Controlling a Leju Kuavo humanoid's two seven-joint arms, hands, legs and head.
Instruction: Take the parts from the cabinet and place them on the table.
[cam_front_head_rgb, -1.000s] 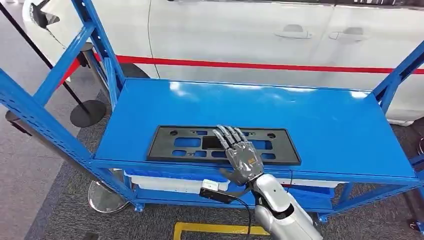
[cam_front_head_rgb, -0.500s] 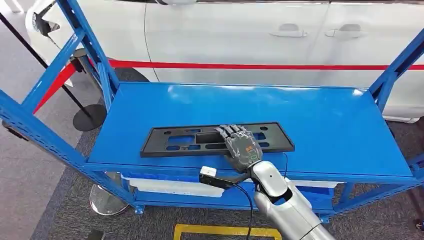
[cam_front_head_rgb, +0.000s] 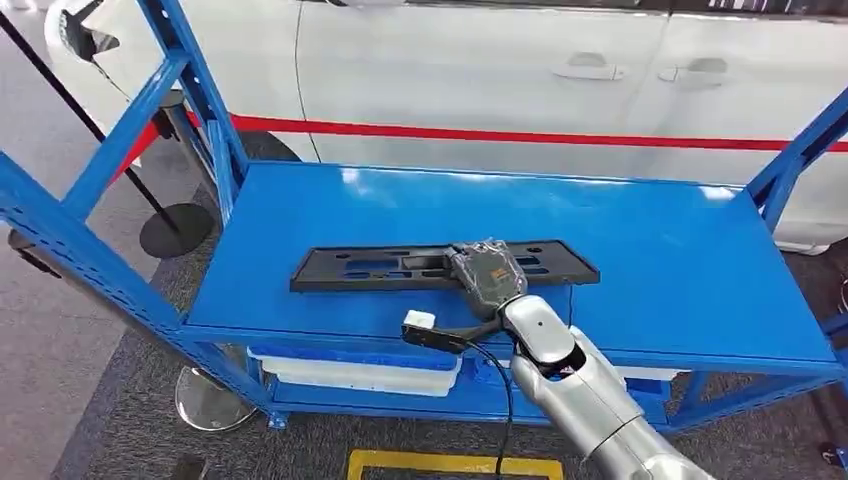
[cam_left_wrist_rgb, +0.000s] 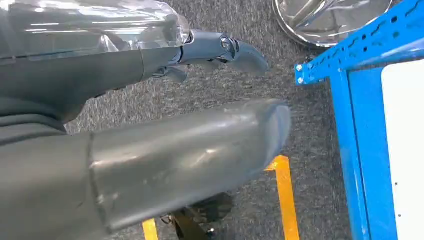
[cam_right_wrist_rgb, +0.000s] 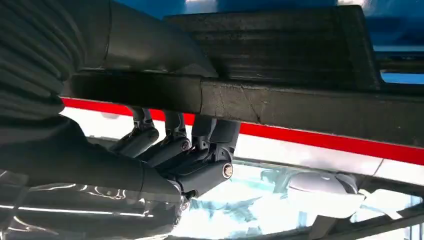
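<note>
Before a white car (cam_front_head_rgb: 480, 70), blue shelf (cam_front_head_rgb: 650, 260)

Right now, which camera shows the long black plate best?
The head view: the whole black plastic plate shows above the blue shelf, gripped by the right hand. The right wrist view shows just its edge, very close. The left wrist view looks at the carpet.
</note>
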